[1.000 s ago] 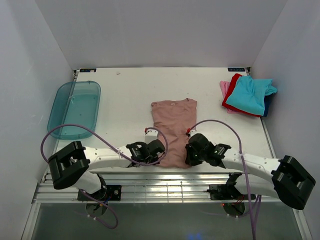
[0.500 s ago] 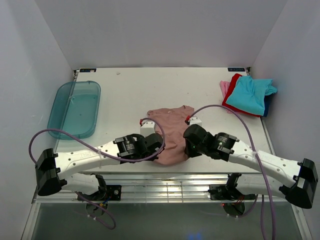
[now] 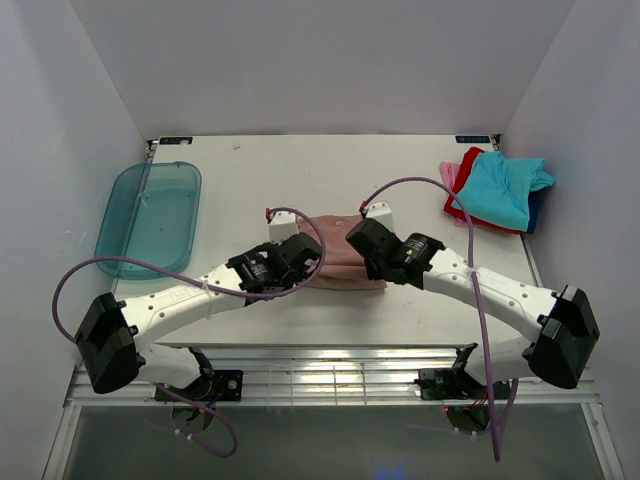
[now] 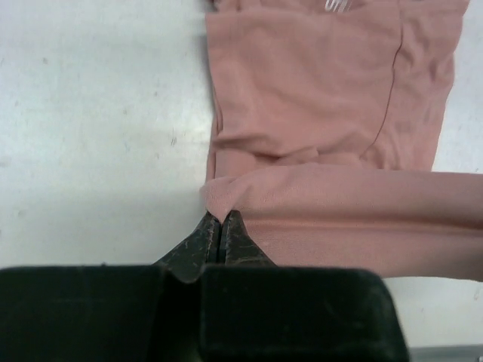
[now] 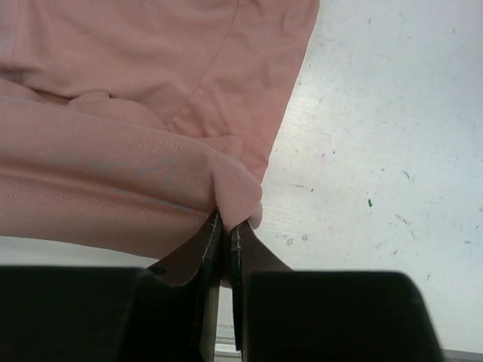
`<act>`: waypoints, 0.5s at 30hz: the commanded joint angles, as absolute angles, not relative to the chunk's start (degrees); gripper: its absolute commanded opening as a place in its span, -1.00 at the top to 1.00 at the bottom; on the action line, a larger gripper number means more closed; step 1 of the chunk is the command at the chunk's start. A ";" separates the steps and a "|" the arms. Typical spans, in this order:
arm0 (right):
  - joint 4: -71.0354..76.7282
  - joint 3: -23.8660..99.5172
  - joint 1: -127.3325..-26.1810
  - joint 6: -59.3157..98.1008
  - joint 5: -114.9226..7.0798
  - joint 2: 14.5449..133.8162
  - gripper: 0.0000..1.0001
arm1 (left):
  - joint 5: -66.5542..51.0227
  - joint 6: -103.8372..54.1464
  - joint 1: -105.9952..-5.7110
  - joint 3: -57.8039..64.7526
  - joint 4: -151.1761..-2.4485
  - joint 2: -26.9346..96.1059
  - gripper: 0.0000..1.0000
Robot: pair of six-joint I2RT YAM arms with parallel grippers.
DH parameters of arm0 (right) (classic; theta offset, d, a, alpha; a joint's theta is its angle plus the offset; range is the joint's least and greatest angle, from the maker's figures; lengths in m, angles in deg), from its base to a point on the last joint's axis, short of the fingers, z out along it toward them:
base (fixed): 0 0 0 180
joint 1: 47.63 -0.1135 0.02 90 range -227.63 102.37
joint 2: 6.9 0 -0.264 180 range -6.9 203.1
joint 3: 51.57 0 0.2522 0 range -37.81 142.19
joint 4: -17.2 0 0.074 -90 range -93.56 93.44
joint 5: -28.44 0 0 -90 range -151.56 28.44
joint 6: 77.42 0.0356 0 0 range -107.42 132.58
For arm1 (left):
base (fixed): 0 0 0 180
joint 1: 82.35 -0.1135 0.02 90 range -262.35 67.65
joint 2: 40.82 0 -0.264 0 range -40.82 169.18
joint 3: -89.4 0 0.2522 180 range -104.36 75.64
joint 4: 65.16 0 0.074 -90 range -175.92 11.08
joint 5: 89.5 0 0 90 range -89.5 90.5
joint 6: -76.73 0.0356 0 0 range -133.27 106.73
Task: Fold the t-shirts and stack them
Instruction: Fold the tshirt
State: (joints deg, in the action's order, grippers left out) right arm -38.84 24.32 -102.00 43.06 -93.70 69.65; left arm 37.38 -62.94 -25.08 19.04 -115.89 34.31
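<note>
Pink t-shirt [image 3: 342,268]: laid mid-table [image 3: 250,185], its near hem doubled over the chest.
Left gripper [image 4: 220,228]: clamped shut on the hem's left corner.
Right gripper [image 5: 225,226]: clamped shut on the hem's right corner.
Other t-shirts [image 3: 497,190]: piled at the far right corner.

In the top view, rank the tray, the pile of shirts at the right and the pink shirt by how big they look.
Largest to smallest:
1. tray
2. pile of shirts
3. pink shirt, which is doubled over and partly hidden, so less of it shows.
</note>
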 commanded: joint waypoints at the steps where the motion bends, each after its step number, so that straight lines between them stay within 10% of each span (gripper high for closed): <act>1: -35.60 26.09 -98.09 37.20 -98.04 70.26 0.85 | 36.89 -53.36 -29.87 20.71 -102.93 34.23 1.00; 15: -26.36 32.50 -88.77 26.12 -95.84 81.16 0.85 | 31.70 -42.36 -37.61 11.57 -92.02 50.23 1.00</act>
